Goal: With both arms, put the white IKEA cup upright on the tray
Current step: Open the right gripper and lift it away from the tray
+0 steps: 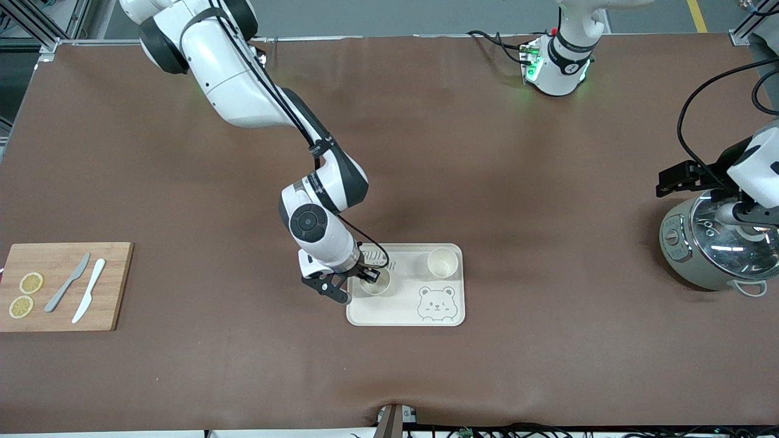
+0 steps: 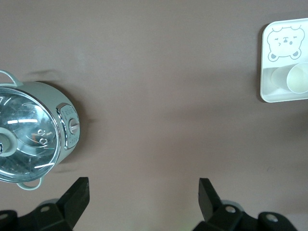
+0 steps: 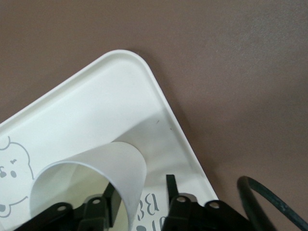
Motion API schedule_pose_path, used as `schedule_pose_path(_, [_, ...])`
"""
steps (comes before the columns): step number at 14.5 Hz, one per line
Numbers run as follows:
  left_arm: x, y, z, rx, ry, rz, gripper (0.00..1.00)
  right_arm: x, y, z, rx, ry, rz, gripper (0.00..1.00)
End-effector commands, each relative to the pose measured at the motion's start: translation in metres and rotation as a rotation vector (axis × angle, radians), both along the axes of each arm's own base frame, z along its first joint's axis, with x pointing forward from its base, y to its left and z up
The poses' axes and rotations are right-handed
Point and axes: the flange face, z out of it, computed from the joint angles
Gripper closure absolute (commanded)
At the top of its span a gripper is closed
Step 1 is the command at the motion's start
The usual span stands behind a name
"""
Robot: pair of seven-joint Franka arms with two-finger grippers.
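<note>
**Right arm setting a second cup on the tray**

Brown matte table, seen from above; both arm bases stand along its upper edge. Grey-green round rice cooker with a glass lid sits at the left arm's end of the table, close to that edge. Light wooden cutting board lies at the right arm's end, carrying two lemon slices, a grey knife and a white knife. Flat cream rectangular tray with rounded corners and a bear-face drawing lies mid-table, toward the edge nearest the front camera.

Two white plastic cups stand upright on the tray. One stands free at the tray corner toward the left arm. The other stands at the tray's right-arm end, its rim loose between the fingers of the right gripper, one finger inside the wall and one outside. The left gripper waits released over the table beside the cooker.

Handling, as judged: the cup appears light, thin-walled, smooth and easily tipped; a rim pinch suits it, with gentle force and a straight vertical release.
</note>
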Motion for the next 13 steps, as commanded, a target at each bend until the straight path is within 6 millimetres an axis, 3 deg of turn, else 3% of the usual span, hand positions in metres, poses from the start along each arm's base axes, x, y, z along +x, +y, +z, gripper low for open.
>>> schedule_pose_path(1, [-0.006,0.004,0.005,-0.014,-0.002,0.021,0.0,0.007,-0.004,0.026,0.011,-0.016,-0.016,0.0])
schedule_pose_path(3, [-0.005,0.005,0.004,-0.013,-0.003,0.021,0.0,0.003,-0.006,0.046,-0.001,0.017,-0.009,0.0])
schedule_pose_path(5, [-0.005,0.005,0.005,-0.013,-0.005,0.021,0.0,-0.004,-0.009,0.094,-0.015,0.057,0.007,0.0])
schedule_pose_path(6, [-0.005,0.004,0.004,-0.011,-0.003,0.019,0.0,-0.01,-0.012,0.123,-0.018,0.074,0.017,0.0])
schedule_pose_path(9, [-0.004,0.007,0.003,-0.012,-0.003,0.025,0.0,-0.026,-0.053,0.231,-0.024,0.131,0.014,0.0])
schedule_pose_path(11, [-0.004,0.009,0.003,-0.011,-0.002,0.028,0.0,-0.051,-0.082,0.305,-0.029,0.155,0.018,0.0])
schedule_pose_path(13, [-0.004,0.008,0.002,-0.011,-0.002,0.028,0.0,-0.083,-0.118,0.367,-0.039,0.168,0.062,0.0])
